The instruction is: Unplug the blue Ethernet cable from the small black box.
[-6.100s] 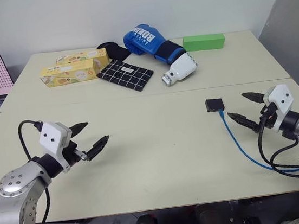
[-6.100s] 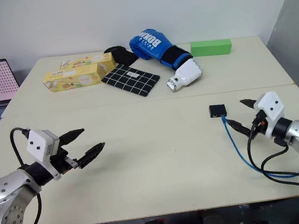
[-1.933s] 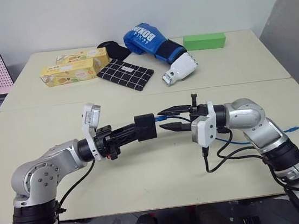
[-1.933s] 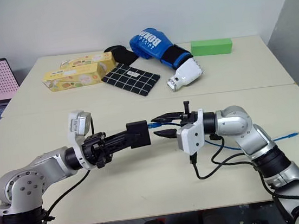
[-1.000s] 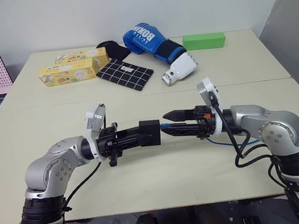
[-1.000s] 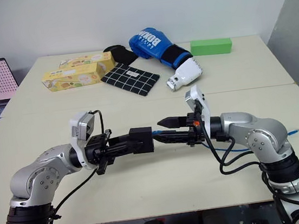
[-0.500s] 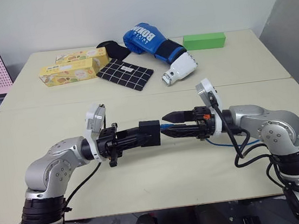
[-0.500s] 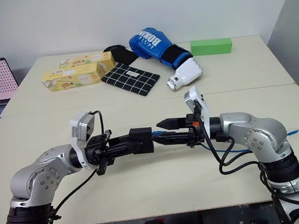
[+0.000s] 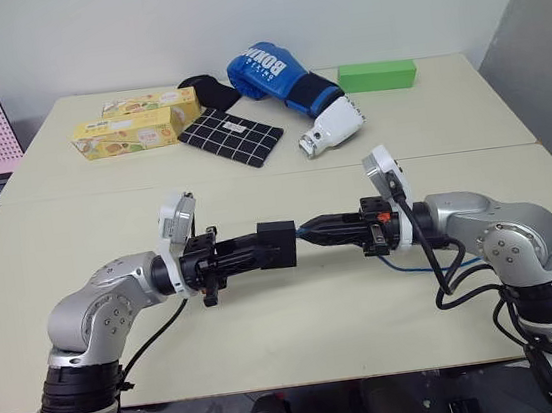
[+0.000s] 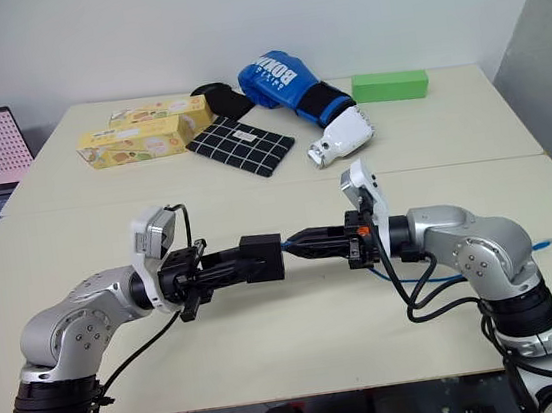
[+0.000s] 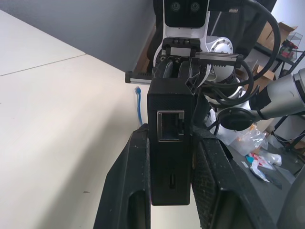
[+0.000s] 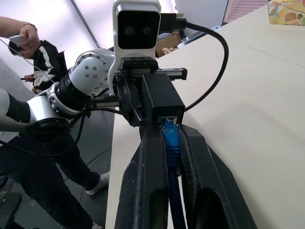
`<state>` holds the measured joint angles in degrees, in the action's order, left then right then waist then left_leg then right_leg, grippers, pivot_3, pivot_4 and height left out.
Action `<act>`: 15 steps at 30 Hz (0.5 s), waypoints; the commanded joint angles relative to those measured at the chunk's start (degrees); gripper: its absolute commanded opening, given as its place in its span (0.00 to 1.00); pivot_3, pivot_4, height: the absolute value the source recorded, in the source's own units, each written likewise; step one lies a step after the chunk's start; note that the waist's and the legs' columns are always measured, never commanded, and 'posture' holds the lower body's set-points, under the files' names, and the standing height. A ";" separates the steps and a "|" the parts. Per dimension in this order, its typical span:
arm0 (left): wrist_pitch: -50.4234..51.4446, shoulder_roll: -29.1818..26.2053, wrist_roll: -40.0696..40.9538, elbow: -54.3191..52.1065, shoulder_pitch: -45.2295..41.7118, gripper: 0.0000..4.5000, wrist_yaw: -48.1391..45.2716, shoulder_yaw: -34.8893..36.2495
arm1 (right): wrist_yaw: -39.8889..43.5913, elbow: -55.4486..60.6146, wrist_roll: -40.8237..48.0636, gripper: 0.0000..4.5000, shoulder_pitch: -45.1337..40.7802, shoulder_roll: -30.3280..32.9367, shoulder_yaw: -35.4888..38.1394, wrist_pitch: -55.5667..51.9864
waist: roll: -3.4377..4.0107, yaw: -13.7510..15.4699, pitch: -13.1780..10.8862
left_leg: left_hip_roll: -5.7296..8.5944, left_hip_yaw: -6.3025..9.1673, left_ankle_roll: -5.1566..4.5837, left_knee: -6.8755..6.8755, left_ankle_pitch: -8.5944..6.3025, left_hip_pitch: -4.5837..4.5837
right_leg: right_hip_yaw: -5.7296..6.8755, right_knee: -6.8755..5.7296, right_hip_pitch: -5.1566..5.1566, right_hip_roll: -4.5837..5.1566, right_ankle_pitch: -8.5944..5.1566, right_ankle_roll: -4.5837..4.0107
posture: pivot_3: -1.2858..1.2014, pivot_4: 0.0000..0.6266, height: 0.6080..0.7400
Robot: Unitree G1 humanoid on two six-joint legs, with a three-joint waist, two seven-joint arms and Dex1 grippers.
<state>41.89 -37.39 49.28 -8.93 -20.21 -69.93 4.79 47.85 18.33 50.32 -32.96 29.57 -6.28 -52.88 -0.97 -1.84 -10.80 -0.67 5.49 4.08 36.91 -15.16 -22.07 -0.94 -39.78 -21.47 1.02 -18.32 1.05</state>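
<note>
Both arms are reaching level toward each other: left gripper (image 9: 262, 253) is clamping the small black box (image 9: 279, 244), right gripper (image 12: 169, 143) is pinching the blue Ethernet cable (image 12: 170, 140) just at its port, above bare table (image 9: 302, 334).

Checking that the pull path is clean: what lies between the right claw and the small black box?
Only the blue Ethernet cable, pinched in the right claw and still plugged into the small black box, as the right wrist view shows.

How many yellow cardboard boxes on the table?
2. Both lie at the far left of the table: the front yellow cardboard box and the rear yellow cardboard box just behind it, beside the black checked cloth.
</note>
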 commanded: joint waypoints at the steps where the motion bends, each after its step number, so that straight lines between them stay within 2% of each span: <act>1: -0.27 0.22 1.39 -1.73 -0.16 0.17 -0.98 0.71 | 0.84 1.36 -0.18 0.01 -0.58 0.52 0.41 0.04 | 0.00 0.00 0.00 | 0.00 0.00 0.00 0.00 0.00 0.00 | 0.00 0.00 0.00 0.00 0.00 0.00 | 0.52 0.24 1.00; 15: -3.24 -0.12 -1.11 0.73 1.84 0.17 -1.37 2.25 | 4.55 -2.91 1.12 0.01 -0.15 5.31 2.64 -3.95 | 0.00 0.03 0.00 | 0.02 -0.01 0.00 0.00 0.00 -0.01 | 0.00 0.03 0.00 0.00 0.00 0.00 | 0.52 0.24 1.00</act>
<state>40.44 -36.88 48.38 -7.80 -18.77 -70.77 5.21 51.58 14.95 51.17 -32.93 34.44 -5.27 -56.52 -0.97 -1.82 -10.80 -0.65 5.50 4.08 36.91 -15.16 -22.10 -0.92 -39.71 -21.47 1.02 -18.31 1.05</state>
